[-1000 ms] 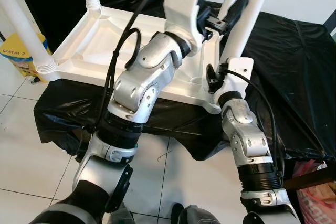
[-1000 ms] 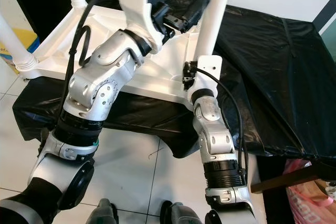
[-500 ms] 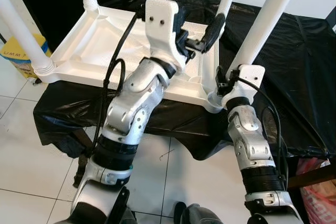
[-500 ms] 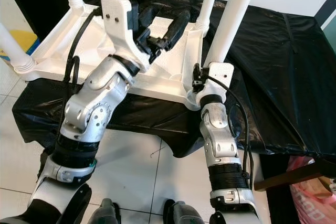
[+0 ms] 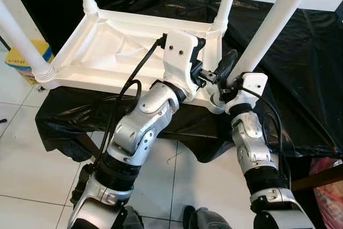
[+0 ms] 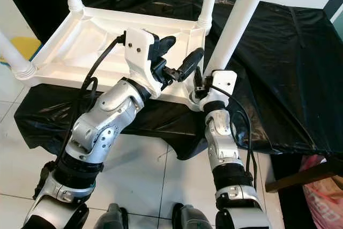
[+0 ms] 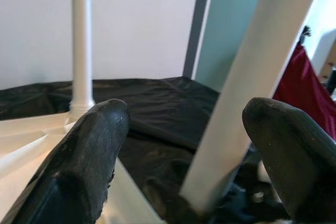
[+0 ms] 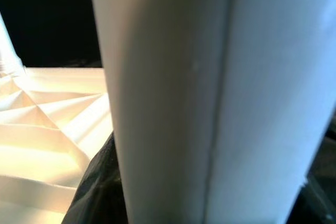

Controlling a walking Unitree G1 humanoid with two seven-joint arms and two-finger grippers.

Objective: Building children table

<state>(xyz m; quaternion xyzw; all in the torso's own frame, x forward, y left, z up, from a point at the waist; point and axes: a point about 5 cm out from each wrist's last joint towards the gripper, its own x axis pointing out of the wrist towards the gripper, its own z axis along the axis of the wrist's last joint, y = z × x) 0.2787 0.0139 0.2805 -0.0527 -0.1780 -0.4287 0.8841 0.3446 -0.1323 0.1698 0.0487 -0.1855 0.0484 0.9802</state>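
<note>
The upturned white table point(image 5: 134, 52) is laid on a black-draped surface point(image 5: 300, 79); its near right leg point(image 5: 273, 30) is clamped by the right gripper point(image 5: 236, 81) at the socket. The left gripper point(image 5: 211, 73) is spread beside it. The leg could be tilted out if pushed unevenly; the wrist view shows its seam

A plain white table point(image 5: 118, 52) lies on a glossy black sheet point(image 5: 300, 79) over pale floor tiles point(image 5: 32, 164).
</note>
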